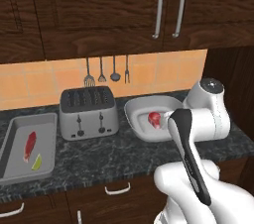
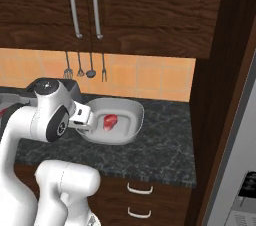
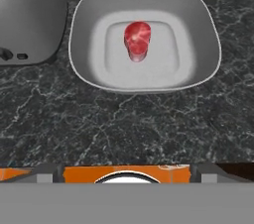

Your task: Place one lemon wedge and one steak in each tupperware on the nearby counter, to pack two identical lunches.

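The deeper pale tupperware tub (image 3: 208, 34) sits on the marbled counter (image 3: 124, 129) with one red steak (image 3: 137, 39) lying in its middle. My gripper (image 3: 127, 171) hangs open above the counter just in front of the tub, fingers far apart and empty. In the left base view the same tub (image 1: 139, 104) holds the steak (image 1: 155, 119), partly hidden behind my arm. The shallow grey tupperware tray (image 1: 10, 139) lies at the far left with another steak (image 1: 30, 144) and a yellow-green lemon wedge (image 1: 36, 162) in it.
A silver four-slot toaster (image 1: 88, 111) stands between tray and tub, close to the tub's left side (image 3: 25, 15). Utensils hang on the tiled wall (image 1: 106, 72) under dark upper cabinets. A tall dark panel (image 2: 220, 95) bounds the counter on the right.
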### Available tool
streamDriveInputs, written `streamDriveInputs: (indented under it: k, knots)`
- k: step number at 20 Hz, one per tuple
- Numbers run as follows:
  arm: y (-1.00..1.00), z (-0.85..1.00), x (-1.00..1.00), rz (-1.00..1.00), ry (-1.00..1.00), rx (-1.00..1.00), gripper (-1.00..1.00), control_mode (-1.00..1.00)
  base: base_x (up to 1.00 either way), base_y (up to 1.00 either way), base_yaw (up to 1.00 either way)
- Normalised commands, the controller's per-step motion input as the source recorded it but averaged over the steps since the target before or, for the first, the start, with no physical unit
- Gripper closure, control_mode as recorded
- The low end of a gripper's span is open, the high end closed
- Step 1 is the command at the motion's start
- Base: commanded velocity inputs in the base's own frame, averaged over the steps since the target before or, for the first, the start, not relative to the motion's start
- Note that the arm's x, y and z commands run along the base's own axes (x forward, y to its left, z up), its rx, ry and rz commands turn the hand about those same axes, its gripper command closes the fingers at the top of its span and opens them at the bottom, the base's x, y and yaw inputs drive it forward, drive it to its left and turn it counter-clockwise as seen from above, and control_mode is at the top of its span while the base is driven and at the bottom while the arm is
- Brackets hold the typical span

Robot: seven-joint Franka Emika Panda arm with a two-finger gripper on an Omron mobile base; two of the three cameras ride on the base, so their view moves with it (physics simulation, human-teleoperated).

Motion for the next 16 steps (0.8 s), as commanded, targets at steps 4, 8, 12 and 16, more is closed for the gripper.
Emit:
streamDriveInputs:
  k: [4,8,12,16]
  knots:
    - [0.0,0.0,0.0,0.0,0.0,0.0,-1.0,1.0,-0.78,-0.03,0.0]
    - [0.0,0.0,0.0,0.0,0.0,0.0,-1.0,1.0,-0.77,-0.06,-0.02]
    - [0.0,0.0,0.0,0.0,0.0,0.0,-1.0,1.0,-0.3,-0.28,-0.05]
    - [0.0,0.0,0.0,0.0,0.0,0.0,-1.0,1.0,-0.7,-0.76,-0.08]
